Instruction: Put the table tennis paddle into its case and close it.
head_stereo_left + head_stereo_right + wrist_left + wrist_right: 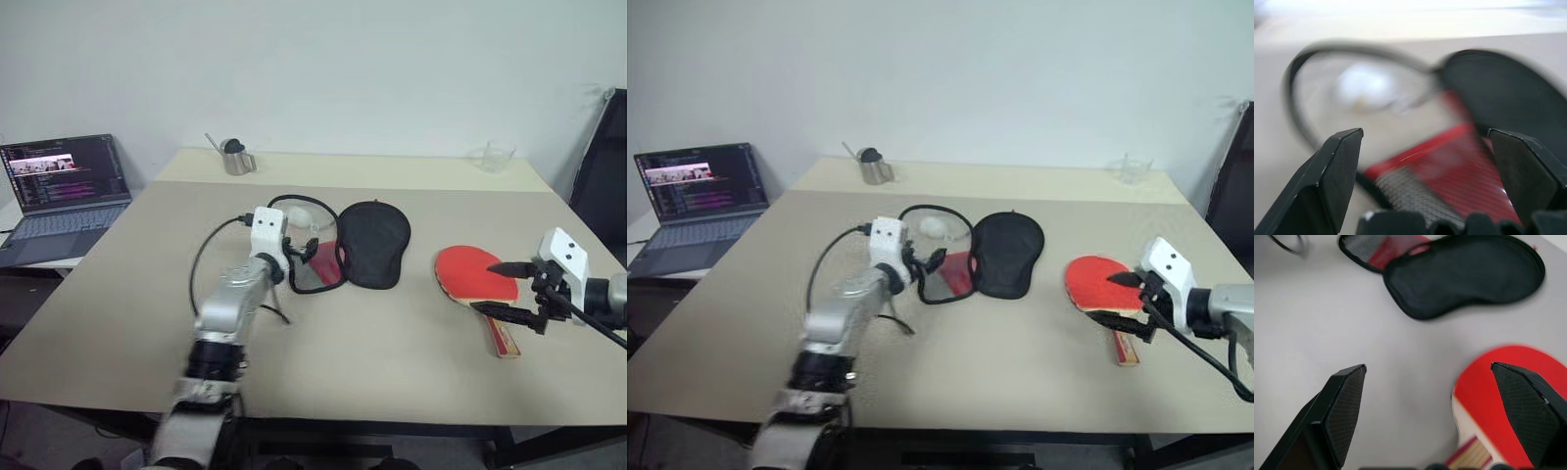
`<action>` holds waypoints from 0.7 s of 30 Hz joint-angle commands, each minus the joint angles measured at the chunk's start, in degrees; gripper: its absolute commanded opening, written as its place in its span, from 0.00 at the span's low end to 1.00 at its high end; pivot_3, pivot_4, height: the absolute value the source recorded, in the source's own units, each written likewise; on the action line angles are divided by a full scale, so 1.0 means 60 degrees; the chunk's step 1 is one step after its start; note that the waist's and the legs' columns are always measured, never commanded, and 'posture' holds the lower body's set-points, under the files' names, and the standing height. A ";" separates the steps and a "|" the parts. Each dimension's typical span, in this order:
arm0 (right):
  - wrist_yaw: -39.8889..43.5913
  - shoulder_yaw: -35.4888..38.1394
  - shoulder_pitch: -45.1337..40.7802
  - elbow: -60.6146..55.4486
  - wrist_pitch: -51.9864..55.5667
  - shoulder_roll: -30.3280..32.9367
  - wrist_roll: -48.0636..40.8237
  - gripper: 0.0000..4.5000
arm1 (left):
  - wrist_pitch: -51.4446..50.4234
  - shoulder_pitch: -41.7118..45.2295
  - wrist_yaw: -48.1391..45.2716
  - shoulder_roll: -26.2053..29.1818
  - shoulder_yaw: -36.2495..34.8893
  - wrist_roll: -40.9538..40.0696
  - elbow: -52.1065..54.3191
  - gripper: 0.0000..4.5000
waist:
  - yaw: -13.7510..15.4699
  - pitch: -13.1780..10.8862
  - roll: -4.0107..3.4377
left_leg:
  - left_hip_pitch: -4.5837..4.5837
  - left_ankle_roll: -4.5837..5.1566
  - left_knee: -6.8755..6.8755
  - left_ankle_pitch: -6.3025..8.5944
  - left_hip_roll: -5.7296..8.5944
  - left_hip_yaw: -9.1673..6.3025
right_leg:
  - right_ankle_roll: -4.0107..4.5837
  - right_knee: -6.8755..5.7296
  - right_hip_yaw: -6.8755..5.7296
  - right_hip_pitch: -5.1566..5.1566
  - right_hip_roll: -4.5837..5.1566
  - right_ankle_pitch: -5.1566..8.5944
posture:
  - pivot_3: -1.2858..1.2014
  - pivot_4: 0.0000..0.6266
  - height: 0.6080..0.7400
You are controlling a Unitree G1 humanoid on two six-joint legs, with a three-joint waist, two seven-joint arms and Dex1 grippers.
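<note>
While the case point(345, 245) lies unzipped and folded open near the middle of the counter point(392, 362), the paddle point(477, 276) rests well apart from it, red face up, handle toward the near edge; the left pincer point(302, 257) hovers spread at the case's open flap, pinching nothing; the right pincer point(509, 290) is spread just above the paddle's neck, also empty. Picking up the paddle looks like the step in hand; it would go best with a grip on the handle, so the round face can enter the pouch first. From the left wrist, the red mesh lining point(1449, 171) sits close between the fingers; from the right wrist, the pale, striped handle point(1471, 455) shows below the red face.
</note>
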State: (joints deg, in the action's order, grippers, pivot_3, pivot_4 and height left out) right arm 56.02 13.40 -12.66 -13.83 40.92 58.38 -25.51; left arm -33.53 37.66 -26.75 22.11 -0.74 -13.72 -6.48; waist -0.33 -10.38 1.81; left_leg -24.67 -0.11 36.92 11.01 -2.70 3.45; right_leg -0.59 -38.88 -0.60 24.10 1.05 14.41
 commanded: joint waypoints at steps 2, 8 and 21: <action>-0.1640 0.0271 -0.0013 -0.0074 0.1244 -0.0177 0.0484 1.00 | -0.0420 0.0203 -0.3610 0.1711 0.0213 -0.1295 0.0722 0.99 | 0.0020 0.0004 -0.0007 | 0.0003 -0.0001 0.0004 -0.0001 -0.0002 -0.0003 | 0.0006 -0.0003 -0.0003 0.0000 0.0004 0.0001 | 0.52 0.24 1.00; -0.2715 0.0282 -0.0099 -0.0247 0.3020 -0.0743 0.0171 1.00 | -0.0582 0.0620 -0.6092 0.2433 0.0663 -0.2085 0.0771 0.99 | 0.0079 0.0004 -0.0006 | -0.0008 0.0005 0.0015 -0.0004 0.0007 0.0001 | 0.0040 0.0014 -0.0003 -0.0008 0.0033 0.0022 | 0.52 0.24 1.00; -0.6111 0.0436 -0.0729 0.0326 0.4521 -0.3617 0.0921 1.00 | 0.0063 0.0607 -0.7223 0.2504 0.1299 -0.1795 0.0674 0.99 | 0.0005 0.0003 -0.0008 | -0.0014 0.0007 -0.0001 -0.0003 -0.0003 -0.0010 | 0.0002 0.0009 -0.0001 0.0005 -0.0002 0.0002 | 0.52 0.24 1.00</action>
State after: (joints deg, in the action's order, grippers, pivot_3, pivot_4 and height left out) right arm 21.10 14.55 -15.31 -11.66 68.14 36.83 -20.93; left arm -34.37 40.19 -69.60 36.95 7.12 -24.75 -3.74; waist -0.30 -10.36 1.77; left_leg -24.75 -0.07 36.93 10.99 -2.72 3.39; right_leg -0.59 -38.82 -0.61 24.14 1.06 14.42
